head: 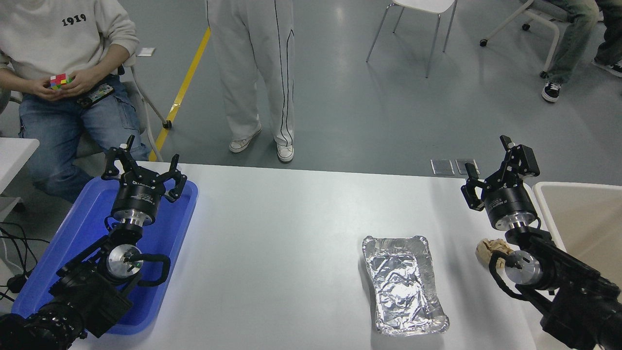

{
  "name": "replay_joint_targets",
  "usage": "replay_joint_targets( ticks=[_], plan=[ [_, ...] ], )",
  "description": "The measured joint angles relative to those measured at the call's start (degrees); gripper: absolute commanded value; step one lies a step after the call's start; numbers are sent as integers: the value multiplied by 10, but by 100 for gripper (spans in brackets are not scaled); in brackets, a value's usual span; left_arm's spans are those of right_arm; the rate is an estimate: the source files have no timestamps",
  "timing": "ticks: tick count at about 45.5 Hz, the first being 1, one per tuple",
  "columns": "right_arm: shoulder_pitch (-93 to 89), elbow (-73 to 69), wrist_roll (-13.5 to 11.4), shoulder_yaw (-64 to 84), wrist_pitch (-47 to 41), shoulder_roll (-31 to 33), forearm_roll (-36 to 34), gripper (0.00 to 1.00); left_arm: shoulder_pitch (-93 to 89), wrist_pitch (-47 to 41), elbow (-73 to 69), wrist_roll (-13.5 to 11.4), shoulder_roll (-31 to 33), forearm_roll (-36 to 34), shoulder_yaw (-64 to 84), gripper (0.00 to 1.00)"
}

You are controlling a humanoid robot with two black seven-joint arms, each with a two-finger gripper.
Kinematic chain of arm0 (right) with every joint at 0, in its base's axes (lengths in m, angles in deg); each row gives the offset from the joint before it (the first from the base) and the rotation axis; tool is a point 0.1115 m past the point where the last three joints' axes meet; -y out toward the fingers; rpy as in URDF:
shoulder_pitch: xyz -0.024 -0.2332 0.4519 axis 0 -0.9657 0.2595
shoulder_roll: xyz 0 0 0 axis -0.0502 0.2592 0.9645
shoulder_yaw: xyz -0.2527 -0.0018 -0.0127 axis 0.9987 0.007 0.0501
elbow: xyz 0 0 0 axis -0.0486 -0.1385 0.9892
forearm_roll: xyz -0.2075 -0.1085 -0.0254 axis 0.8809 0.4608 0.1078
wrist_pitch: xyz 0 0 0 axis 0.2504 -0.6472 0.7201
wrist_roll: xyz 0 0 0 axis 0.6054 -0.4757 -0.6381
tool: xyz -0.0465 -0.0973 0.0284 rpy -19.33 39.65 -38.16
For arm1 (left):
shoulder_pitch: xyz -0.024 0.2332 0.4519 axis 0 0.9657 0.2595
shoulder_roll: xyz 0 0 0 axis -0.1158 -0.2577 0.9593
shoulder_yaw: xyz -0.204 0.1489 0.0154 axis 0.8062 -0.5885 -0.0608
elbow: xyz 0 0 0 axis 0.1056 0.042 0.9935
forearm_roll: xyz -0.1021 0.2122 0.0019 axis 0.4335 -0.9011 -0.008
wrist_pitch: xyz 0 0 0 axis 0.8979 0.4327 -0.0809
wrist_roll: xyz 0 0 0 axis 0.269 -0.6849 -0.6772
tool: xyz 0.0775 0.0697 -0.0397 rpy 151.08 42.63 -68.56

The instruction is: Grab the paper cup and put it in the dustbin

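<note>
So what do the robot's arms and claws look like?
Both arms are black and chunky. Each has a shiny silver disc at the wrist joint with a looping black cable beside it, then a round black drum with a silver ring. The left gripper and right gripper end in black fingers with angular linkages. Small pale lettering marks each drum.

Grey floor [369, 112], yellow line [187, 82], perhaps tape.
</note>
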State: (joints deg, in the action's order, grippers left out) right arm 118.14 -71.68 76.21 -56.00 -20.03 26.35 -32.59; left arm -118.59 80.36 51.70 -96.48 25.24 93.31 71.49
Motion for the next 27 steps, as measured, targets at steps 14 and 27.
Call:
replay_joint_targets(
  ticks=[14, 27],
  plan=[
    [26, -48, 0, 75, -2, 68, 2, 100, 0, 0, 0, 0, 0, 0, 0, 100],
    [147, -115, 2, 301, -2, 149, 3, 100, 0, 0, 0, 0, 0, 0, 0, 100]
  ],
)
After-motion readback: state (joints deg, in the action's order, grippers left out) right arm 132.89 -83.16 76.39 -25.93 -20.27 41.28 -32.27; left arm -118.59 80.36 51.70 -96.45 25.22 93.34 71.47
